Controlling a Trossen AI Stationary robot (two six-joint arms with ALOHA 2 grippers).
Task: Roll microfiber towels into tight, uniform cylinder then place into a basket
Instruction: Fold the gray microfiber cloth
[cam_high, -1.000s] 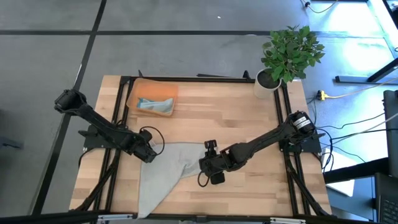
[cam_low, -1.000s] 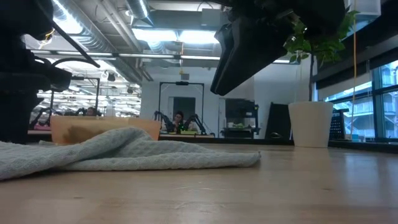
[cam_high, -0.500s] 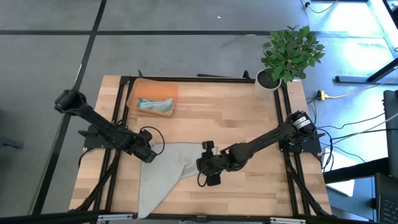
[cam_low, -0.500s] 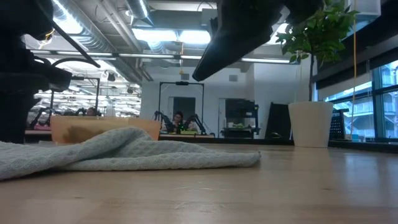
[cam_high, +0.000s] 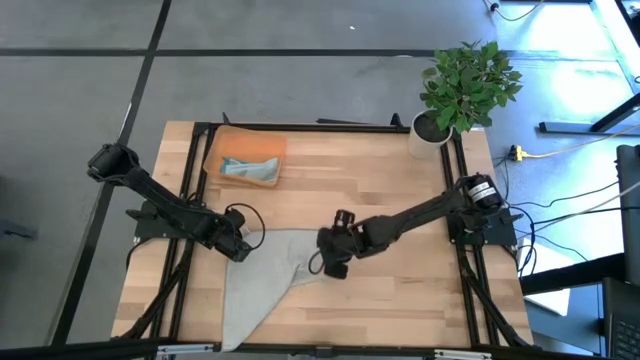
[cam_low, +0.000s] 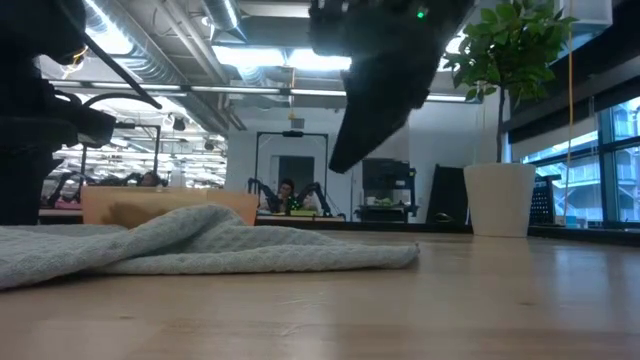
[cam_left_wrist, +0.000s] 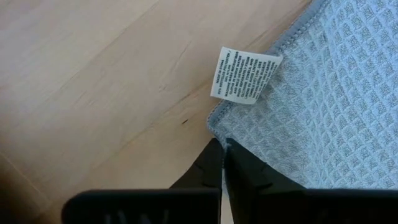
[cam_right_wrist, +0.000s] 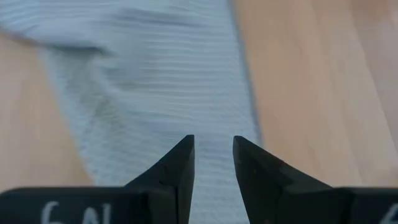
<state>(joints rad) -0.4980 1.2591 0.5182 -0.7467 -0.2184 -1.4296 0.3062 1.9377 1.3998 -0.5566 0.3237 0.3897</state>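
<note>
My left tool (cam_left_wrist: 222, 155) was clamped on the tagged corner of the soft, limp pale grey-green waffle-weave towel (cam_high: 262, 275), crumpled on the wooden counter (cam_high: 370, 200). My right tool (cam_right_wrist: 213, 155), fingers apart, hovered above its far corner, judged the best hold.

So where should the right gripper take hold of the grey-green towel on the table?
Probably at the free corner pointing toward it: the grey-green towel tapers to a thin flat tip there, away from the corner the left gripper pinches. The right gripper hangs above that strip with fingers apart, so coming straight down, one finger sliding under the edge, looks best.
</note>
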